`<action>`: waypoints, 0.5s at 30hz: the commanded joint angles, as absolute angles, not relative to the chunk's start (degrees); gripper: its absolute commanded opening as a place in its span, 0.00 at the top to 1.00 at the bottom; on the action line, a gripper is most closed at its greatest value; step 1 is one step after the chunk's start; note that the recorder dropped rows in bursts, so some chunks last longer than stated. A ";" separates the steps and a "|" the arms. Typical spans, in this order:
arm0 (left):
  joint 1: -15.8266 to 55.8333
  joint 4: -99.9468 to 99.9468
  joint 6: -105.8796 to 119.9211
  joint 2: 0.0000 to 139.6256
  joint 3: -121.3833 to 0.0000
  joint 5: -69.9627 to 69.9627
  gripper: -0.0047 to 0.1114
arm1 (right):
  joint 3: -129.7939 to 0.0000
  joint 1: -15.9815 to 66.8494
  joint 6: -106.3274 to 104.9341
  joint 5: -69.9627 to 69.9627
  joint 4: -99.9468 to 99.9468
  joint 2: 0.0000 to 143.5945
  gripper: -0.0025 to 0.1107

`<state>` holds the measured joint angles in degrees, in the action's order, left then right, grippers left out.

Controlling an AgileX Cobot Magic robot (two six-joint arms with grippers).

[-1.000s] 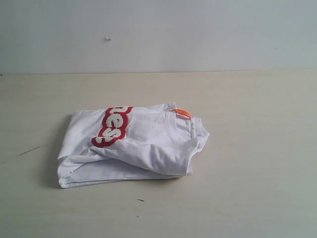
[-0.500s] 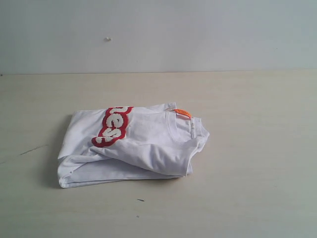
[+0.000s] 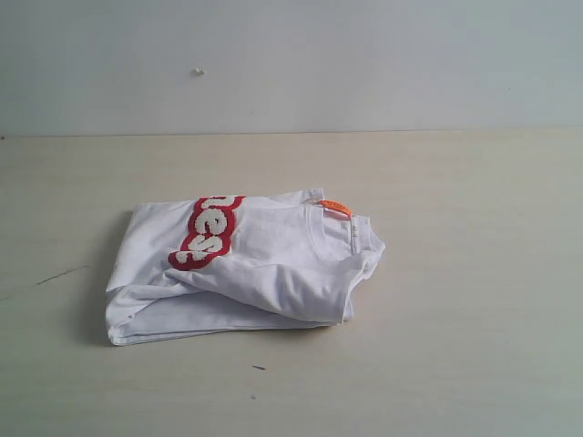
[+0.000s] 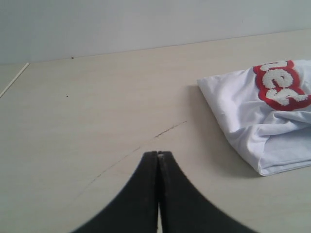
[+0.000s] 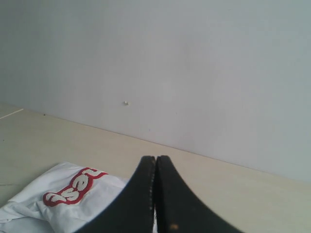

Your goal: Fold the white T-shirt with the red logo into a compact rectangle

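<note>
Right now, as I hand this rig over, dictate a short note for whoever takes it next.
Left tool: shut, empty, clear of the T-shirt.
Right tool: shut, empty, also off the cloth.
T-shirt: lies folded on the table, neck tag on top; logo partly tucked under the top layer.
Done: folded down to a compact bundle.
Left: the top layer sits skewed and the edges are uneven, so probably only a squaring-up, if anything.

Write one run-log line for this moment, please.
white T-shirt: folded bundle on table | red logo: partly visible on top | left tool: shut, empty | right tool: shut, empty
</note>
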<state>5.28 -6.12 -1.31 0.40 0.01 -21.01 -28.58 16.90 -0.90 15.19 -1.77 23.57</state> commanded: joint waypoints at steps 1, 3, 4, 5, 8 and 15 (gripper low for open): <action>5.10 -5.57 -1.08 0.00 0.00 -20.91 0.96 | -28.30 16.69 -1.29 14.74 -1.43 23.39 0.98; 5.10 -5.57 -1.08 0.00 0.00 -20.91 0.96 | -28.30 16.69 -1.29 14.74 -1.43 23.39 0.98; 5.10 -5.57 -1.08 0.00 0.00 -20.91 0.96 | -28.30 16.69 -1.29 14.74 -1.54 23.39 0.98; 5.10 -5.57 -1.08 0.00 0.00 -20.91 0.96 | -28.30 16.69 -1.29 14.74 -1.54 23.39 0.98; 5.10 -5.57 -1.08 0.00 0.00 -20.91 0.96 | -28.30 16.69 -1.29 14.74 -1.54 23.39 0.98; 5.10 -5.57 -1.08 0.00 0.00 -20.91 0.96 | -28.30 16.69 -1.57 15.02 -1.43 23.25 0.98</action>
<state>5.28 -6.02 -1.21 0.40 0.01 -21.01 -28.58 16.90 -1.27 15.19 -1.56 23.57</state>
